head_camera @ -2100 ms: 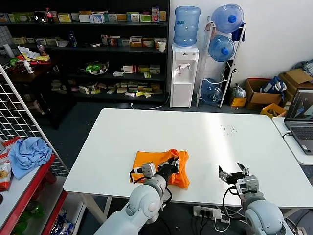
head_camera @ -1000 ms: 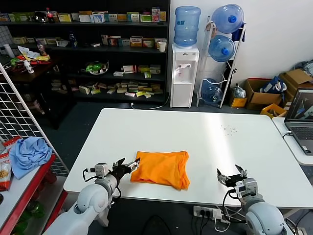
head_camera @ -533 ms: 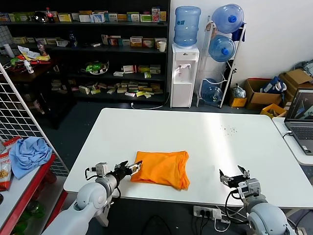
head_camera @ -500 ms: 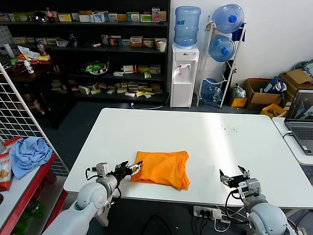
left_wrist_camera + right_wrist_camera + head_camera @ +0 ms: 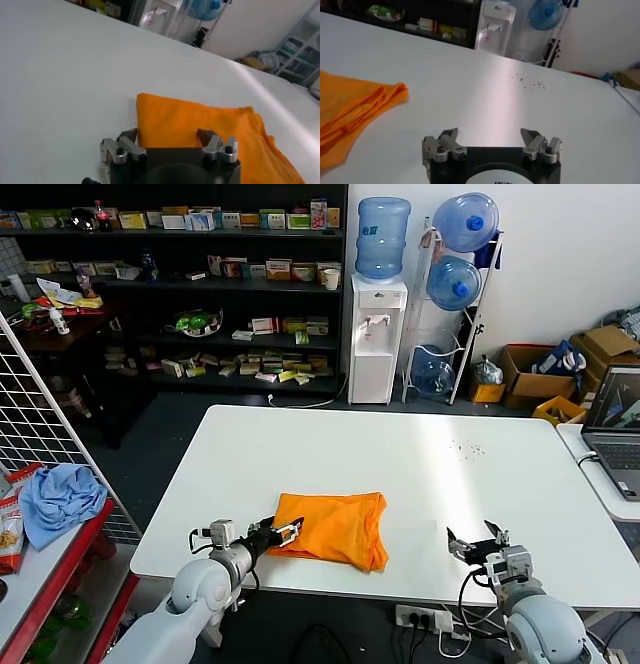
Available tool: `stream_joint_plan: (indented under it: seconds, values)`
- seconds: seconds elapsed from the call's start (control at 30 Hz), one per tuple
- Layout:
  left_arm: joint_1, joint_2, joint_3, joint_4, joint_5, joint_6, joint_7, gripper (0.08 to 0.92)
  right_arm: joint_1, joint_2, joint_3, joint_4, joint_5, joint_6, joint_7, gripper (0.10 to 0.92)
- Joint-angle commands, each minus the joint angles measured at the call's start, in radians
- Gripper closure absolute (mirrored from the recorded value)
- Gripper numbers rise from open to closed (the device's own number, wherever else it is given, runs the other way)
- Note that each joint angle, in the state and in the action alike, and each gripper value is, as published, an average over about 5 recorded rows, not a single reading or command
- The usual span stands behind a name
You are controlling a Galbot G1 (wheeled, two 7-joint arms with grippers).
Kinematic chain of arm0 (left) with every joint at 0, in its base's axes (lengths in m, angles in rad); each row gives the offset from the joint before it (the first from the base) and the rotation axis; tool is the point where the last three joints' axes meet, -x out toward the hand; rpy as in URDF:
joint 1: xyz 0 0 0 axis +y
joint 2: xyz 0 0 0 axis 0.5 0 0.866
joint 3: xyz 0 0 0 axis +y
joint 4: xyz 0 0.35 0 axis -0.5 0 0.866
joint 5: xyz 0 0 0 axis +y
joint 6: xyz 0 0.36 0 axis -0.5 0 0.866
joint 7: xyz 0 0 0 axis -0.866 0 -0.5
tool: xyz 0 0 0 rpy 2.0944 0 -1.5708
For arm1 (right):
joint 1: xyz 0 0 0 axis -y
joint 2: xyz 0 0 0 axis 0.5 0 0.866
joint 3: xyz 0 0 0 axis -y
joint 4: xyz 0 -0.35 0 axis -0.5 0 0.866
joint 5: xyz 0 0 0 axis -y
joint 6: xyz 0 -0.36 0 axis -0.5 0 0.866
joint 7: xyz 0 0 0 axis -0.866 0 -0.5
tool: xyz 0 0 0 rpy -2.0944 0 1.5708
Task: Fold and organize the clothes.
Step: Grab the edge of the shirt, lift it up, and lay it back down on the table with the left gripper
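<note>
The orange T-shirt [image 5: 334,528] lies folded into a rough rectangle on the white table [image 5: 400,454], near its front edge. No lettering shows. My left gripper [image 5: 285,532] is open, low over the table at the shirt's left front corner, its fingers straddling that edge. In the left wrist view the shirt [image 5: 200,125] fills the space just ahead of the open gripper [image 5: 168,135]. My right gripper [image 5: 476,543] is open and empty near the table's front edge, well to the right of the shirt. The right wrist view shows the open gripper [image 5: 490,135] and the shirt's edge [image 5: 355,110].
A light blue cloth [image 5: 58,499] lies on a red rack at the far left. A laptop [image 5: 615,424] stands on a side table at the right. Shelves [image 5: 180,284], a water dispenser [image 5: 378,324] and boxes [image 5: 535,374] stand behind the table.
My left gripper let go of the folded shirt, drew back to the left, then moved right again to the shirt's left front corner. The right gripper has barely moved.
</note>
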Motion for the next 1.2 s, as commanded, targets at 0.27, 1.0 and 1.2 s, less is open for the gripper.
stream_joint_plan:
  seconds: [0.27,1.0,1.2]
  values:
    - [0.008,-0.001,0.007,-0.013,0.020,-0.003,0.017,0.449,0.013,0.003,-0.010,0.006,0.004,-0.008,0.008,0.203]
    - [0.036,0.233,-0.142,-0.062,0.061,0.002,-0.093,0.870,0.066,0.015,-0.065,-0.003,0.001,-0.016,0.015,0.203]
    - [0.051,0.372,-0.208,-0.030,0.306,-0.039,-0.045,0.870,0.087,0.025,-0.092,-0.013,-0.001,-0.012,0.013,0.203]
